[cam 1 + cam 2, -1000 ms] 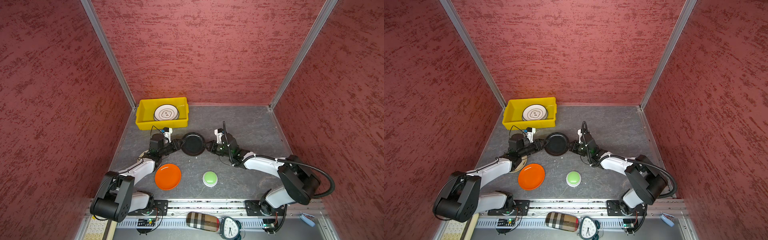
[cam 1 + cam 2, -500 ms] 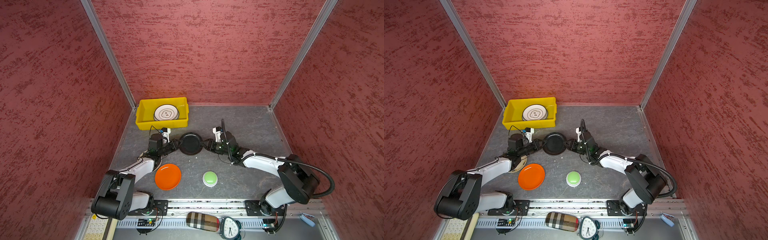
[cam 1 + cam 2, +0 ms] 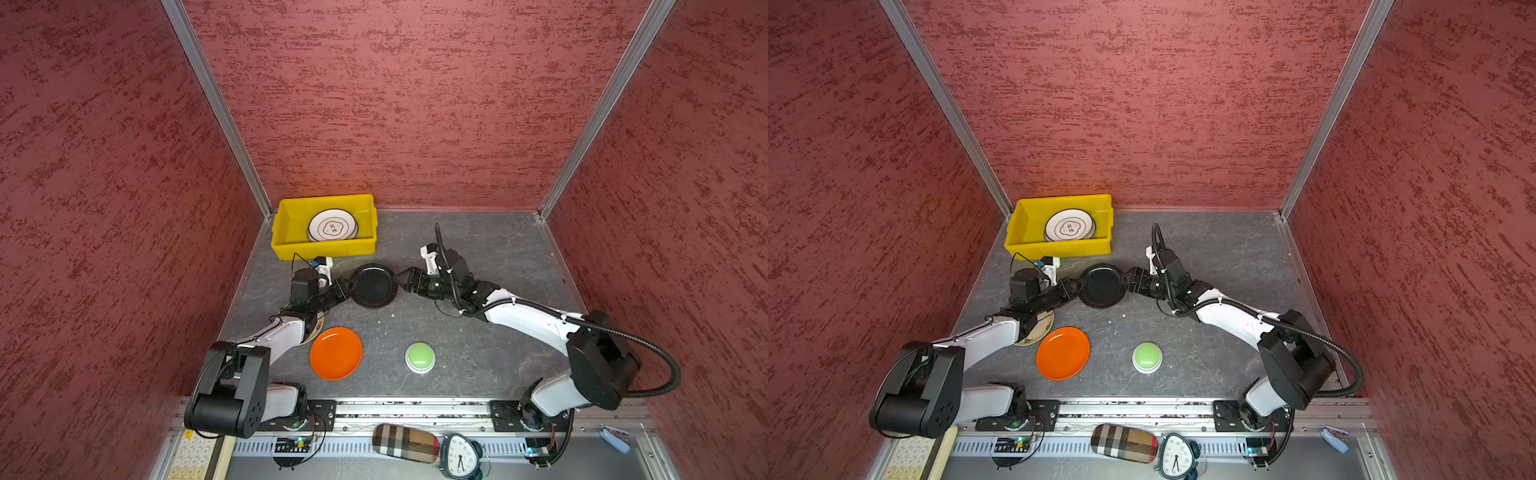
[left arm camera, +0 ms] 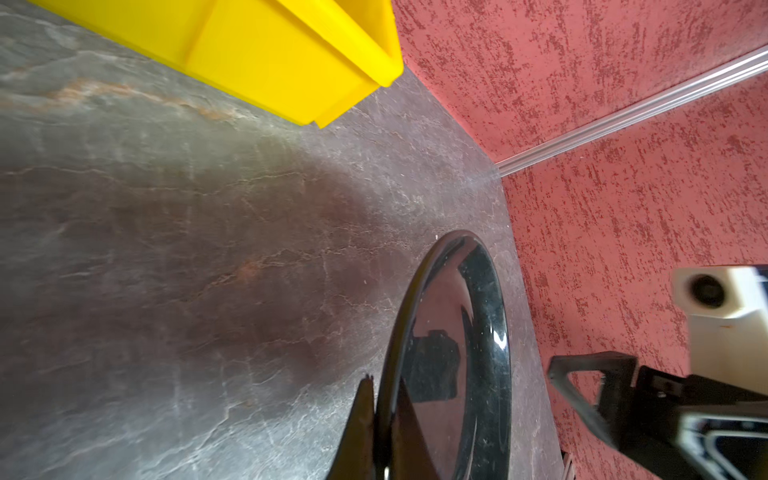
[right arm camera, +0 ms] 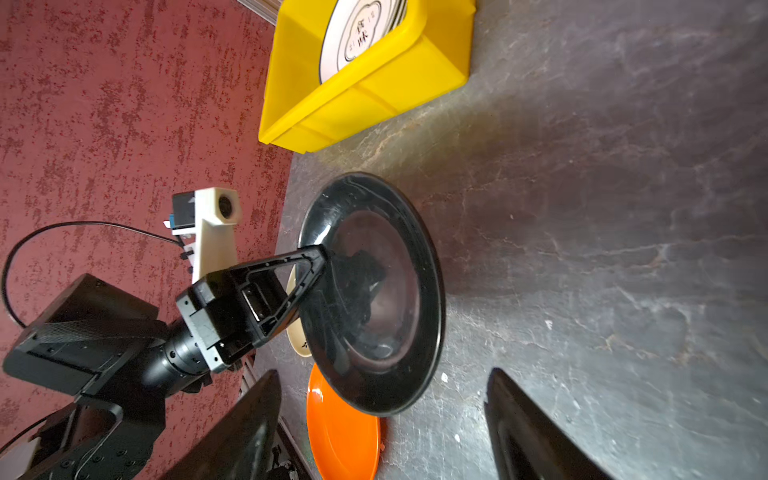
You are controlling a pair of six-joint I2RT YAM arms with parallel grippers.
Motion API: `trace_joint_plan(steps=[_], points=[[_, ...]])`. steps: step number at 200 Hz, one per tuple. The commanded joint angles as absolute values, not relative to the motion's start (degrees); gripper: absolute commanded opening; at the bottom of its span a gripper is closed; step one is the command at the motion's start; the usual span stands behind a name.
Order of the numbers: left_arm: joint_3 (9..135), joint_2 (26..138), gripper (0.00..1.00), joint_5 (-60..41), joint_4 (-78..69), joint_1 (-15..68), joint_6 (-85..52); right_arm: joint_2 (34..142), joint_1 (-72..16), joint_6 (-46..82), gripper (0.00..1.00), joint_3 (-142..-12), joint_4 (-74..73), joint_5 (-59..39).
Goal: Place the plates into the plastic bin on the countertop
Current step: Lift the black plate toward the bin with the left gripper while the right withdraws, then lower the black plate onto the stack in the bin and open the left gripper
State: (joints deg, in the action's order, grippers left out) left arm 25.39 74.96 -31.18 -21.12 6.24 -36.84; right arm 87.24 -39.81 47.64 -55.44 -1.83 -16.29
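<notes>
One black plate (image 3: 374,286): left claw (image 3: 350,286) clamps rim; right claw (image 3: 402,279) spread wide alongside.

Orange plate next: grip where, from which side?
I'd pinch the orange plate by its upturned rim, low from the side facing the green button. It lies flat on the countertop; that edge is bare, while the cream plate sits near the opposite edge.
</notes>
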Motion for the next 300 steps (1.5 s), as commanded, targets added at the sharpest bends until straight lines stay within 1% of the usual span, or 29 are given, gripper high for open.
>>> trace_joint_plan(steps=[1,36,46,70,89,119,140,164,226,240,265,300], points=[[24.31,73.74,0.00,-33.14,-24.91,4.92,-38.21,86.42,-40.08,46.28,0.79,-55.73,1.75,-14.90],[23.91,72.12,0.00,-34.16,-25.20,3.60,-40.32,83.57,-40.08,47.43,0.79,-51.35,-0.04,-10.90],[23.95,70.79,0.00,-33.22,-24.49,3.69,-40.45,81.17,-40.08,47.60,0.79,-50.53,-0.38,-10.31],[26.72,67.64,0.00,-26.46,-18.52,3.59,-41.86,78.43,-40.08,47.20,0.79,-49.82,0.05,-9.20],[30.54,65.69,0.00,-21.87,-14.44,3.41,-41.98,76.42,-40.08,45.39,0.79,-51.16,3.58,-7.35],[40.54,66.05,0.00,-11.11,-6.09,2.50,-38.41,73.30,-40.05,42.67,0.81,-52.39,8.05,-3.73],[49.17,70.53,0.00,-8.30,-2.17,0.50,-35.99,71.28,-39.99,41.60,0.81,-52.10,9.07,-2.28],[58.26,78.91,0.00,-6.53,1.12,-2.04,-35.20,69.13,-39.99,40.77,0.82,-51.39,10.62,-0.07],[77.23,99.40,0.00,-6.83,5.36,-5.89,-33.08,61.66,-39.99,38.86,0.85,-47.48,12.96,5.64],[82.10,104.51,0.00,-8.28,7.09,-6.47,-32.39,59.97,-39.99,38.67,0.88,-46.37,12.87,6.71],[88.10,111.47,0.00,-8.50,8.16,-6.15,-30.03,57.07,-39.95,38.77,0.91,-44.01,12.84,9.56],[94.36,117.88,0.00,-8.18,11.11,-6.07,-30.06,52.94,-39.91,39.60,0.91,-40.62,12.27,10.42]])
